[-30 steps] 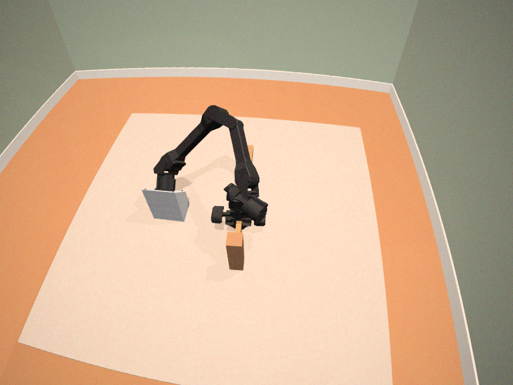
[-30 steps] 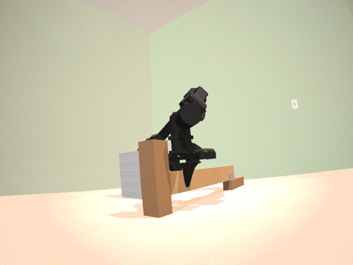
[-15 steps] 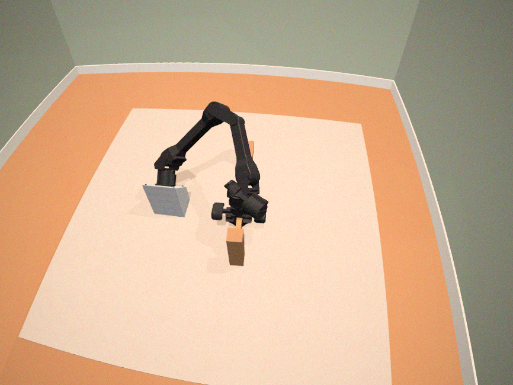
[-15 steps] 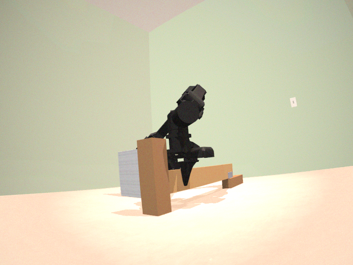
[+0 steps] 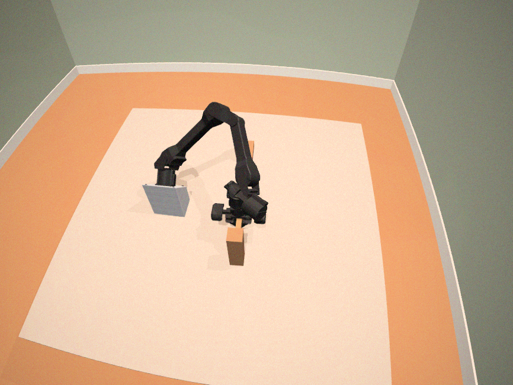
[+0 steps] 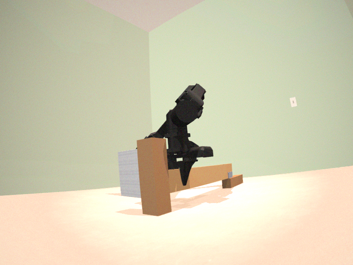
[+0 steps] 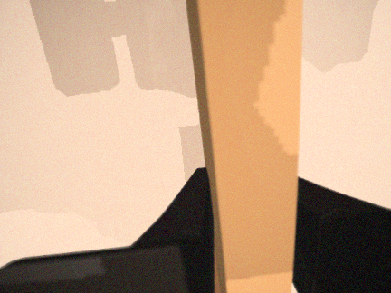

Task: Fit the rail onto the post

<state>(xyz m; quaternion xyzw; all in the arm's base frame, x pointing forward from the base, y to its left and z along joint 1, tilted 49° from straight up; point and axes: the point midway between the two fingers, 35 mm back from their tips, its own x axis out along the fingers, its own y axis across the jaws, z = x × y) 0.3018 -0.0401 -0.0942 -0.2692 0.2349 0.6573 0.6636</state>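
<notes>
The rail is held off the table at its near end and looks about level. Its far end sits at the bracket on the footboard block. The post stands upright at the rail's near end. No peg shows, and no gap shows between rail and post, but the post's edge hides the joint, so contact and peg depth cannot be told. My gripper is shut on the rail near the post, pointing down, with one finger on each side.
A grey block under the arm's base stands left of the rail in the top view. The arm arches from it over to the rail and hides much of the rail in that view.
</notes>
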